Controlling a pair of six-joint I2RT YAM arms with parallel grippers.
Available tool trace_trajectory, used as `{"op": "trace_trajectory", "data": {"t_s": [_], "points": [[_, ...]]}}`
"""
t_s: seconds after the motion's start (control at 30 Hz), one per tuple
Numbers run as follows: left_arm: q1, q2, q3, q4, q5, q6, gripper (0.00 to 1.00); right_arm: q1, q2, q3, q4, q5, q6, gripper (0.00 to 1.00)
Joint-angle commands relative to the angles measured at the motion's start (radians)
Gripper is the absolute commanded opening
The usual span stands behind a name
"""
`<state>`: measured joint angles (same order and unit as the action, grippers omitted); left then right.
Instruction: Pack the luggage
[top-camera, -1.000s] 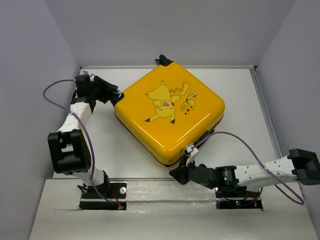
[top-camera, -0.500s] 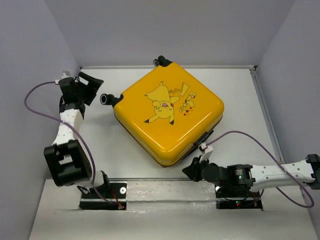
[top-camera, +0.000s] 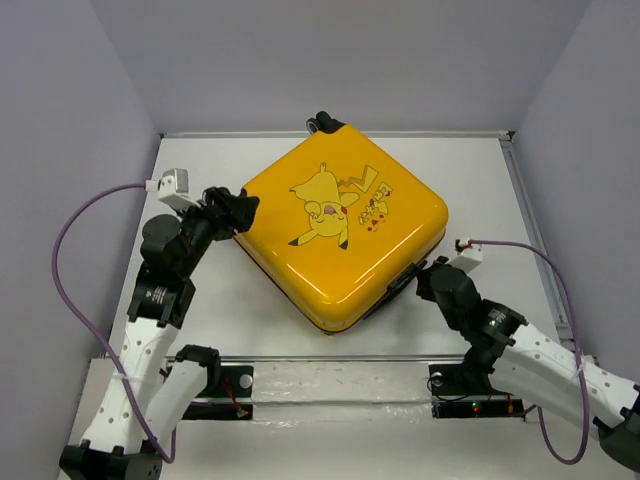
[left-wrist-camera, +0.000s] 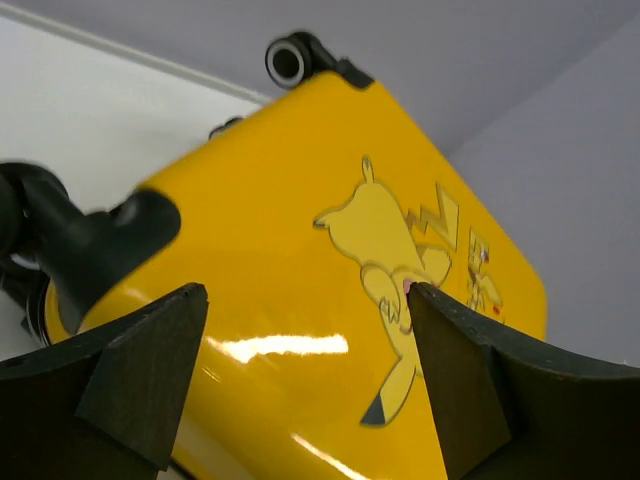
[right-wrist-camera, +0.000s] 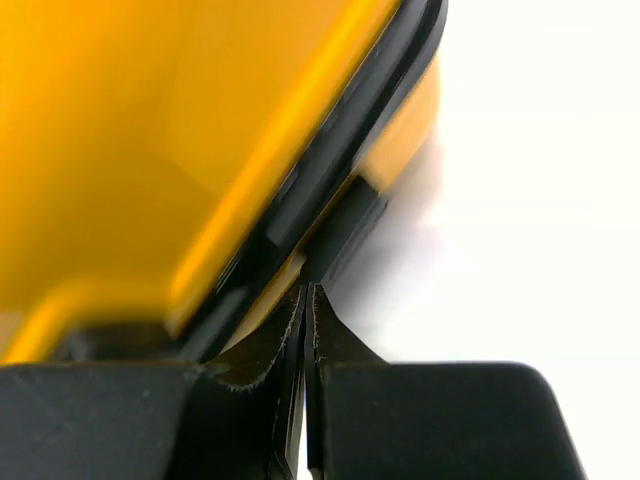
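Seen from above, the luggage (top-camera: 340, 225) lies shut and flat at mid-frame on the white counter (top-camera: 480, 180), print up, one corner pointing to the frame's bottom. Only my left wrist view shows my left jaws spread wide, holding nothing, over the yellow lid near its left corner, a caster wheel (left-wrist-camera: 287, 60) at upper left. Only my right wrist view shows my right jaws pressed together, tips at the black zipper trim (right-wrist-camera: 340, 160); I cannot tell whether they pinch anything.

It looked like a robotics lab cell: plain grey walls (top-camera: 350, 60) boxed a white table (top-camera: 490, 190), with a mounting rail (top-camera: 340, 378) at 6 o'clock.
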<state>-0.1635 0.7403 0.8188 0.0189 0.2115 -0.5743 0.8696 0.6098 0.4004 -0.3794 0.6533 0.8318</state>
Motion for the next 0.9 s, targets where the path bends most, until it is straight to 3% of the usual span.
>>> {"op": "trace_trajectory", "data": {"t_s": [0.0,0.03,0.3,0.53,0.63,0.67,0.77,0.87], "points": [[-0.082,-0.142,-0.076,-0.114,0.043,0.109,0.89,-0.157,0.083,0.054,0.256,-0.187,-0.241,0.07],[-0.094,-0.181,-0.09,-0.143,0.072,0.114,0.81,-0.243,0.109,0.058,0.366,-0.254,-0.291,0.07],[-0.174,-0.281,-0.112,-0.247,0.324,0.194,0.72,-0.547,0.57,0.331,0.684,-0.814,-0.339,0.07],[-0.202,-0.294,-0.15,-0.304,0.43,0.248,0.72,-0.578,0.98,0.819,0.613,-1.063,-0.397,0.07],[-0.212,-0.288,-0.126,-0.333,0.439,0.271,0.72,-0.587,0.977,0.868,0.511,-1.016,-0.444,0.12],[-0.22,-0.285,-0.122,-0.341,0.442,0.28,0.72,-0.587,0.944,0.838,0.495,-0.977,-0.47,0.19],[-0.24,-0.253,-0.125,-0.341,0.448,0.278,0.72,-0.587,0.753,0.658,0.485,-0.857,-0.487,0.42],[-0.284,-0.202,-0.142,-0.281,0.427,0.249,0.71,-0.578,0.56,0.472,0.482,-0.9,-0.459,0.48]]}}
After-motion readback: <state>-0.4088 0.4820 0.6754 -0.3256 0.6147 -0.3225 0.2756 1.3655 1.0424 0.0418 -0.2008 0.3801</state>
